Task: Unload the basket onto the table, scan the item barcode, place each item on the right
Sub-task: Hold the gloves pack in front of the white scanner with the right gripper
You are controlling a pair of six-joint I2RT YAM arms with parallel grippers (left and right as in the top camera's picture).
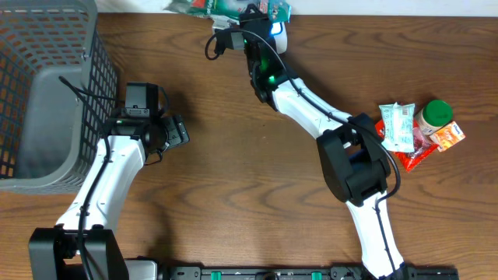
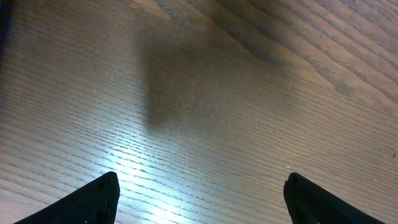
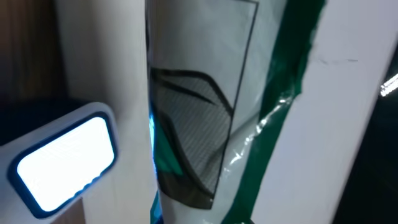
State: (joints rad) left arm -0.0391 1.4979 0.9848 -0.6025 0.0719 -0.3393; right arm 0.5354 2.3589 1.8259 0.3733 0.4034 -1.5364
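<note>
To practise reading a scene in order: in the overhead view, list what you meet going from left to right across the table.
Grey basket → left hand → green packet → white sachets → green-lidded jar.

Counter [image 1: 233, 202]: brown wood, visible grain, smooth satin finish, threw a pale glare patch in the left wrist view. Basket [image 1: 97, 74]: grey plastic grid, matt. Film pack [image 3: 205, 124]: thin plastic film, clear, white and green, crinkled, glossy with bright glints. Scanner [image 3: 62, 158]: smooth white plastic casing, lit window looked glassy. Arm shells [image 1: 311, 109]: white plastic, smooth, slight sheen. Joint housings [image 1: 354, 167]: black, matt. Fingers [image 2: 93, 202] of left tool [image 2: 199, 202]: black, matt, material unclear. Sachets [image 1: 398, 124]: shiny white-green film. Red packet [image 1: 412, 158]: glossy film. Jar lid [image 1: 438, 111]: green plastic, smooth. Orange pack [image 1: 449, 137]: finish too small to tell.
</note>
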